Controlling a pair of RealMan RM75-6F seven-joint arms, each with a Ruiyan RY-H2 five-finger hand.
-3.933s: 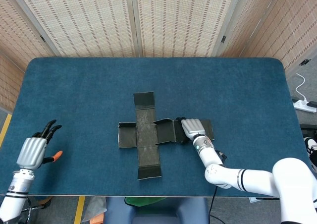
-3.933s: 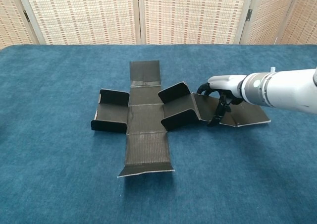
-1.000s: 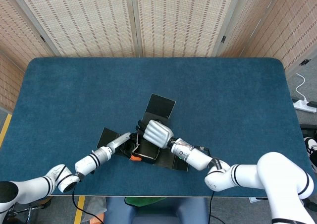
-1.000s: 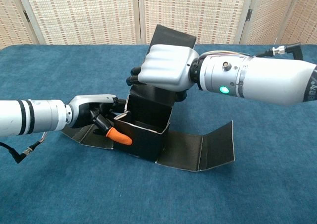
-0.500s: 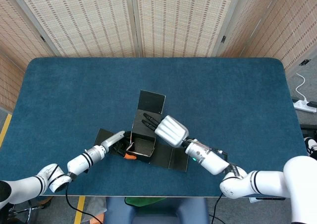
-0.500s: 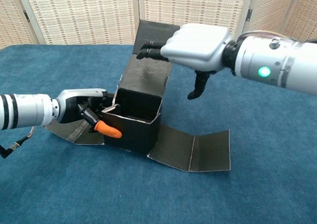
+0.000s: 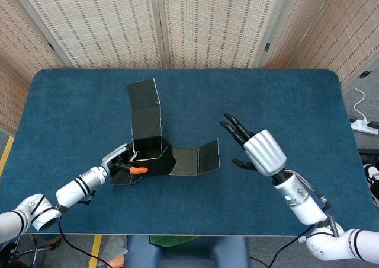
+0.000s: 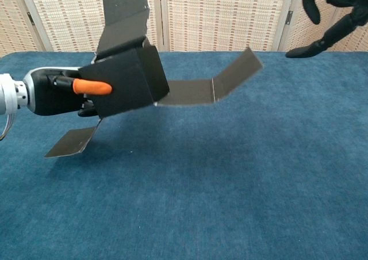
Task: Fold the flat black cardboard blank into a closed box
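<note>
My left hand (image 8: 54,93) had the half-folded cardboard box (image 8: 129,79) lifted clear off the blue table (image 7: 284,102), orange-tipped thumb (image 8: 92,87) pressed against the outside wall, so it was pinching that wall. I couldn't tell where the rest of the fingers sat; the box hid them. In the chest view the box hung tilted over the left side of the table, one tall flap (image 8: 123,4) sticking up, a long flap (image 8: 210,81) trailing out to the right with its end bent upward, and a smaller flap (image 8: 72,140) dangling low toward the cloth. My right hand (image 7: 260,149) was well apart from the box, up in the air, fingers (image 7: 234,127) spread and holding nothing.
</note>
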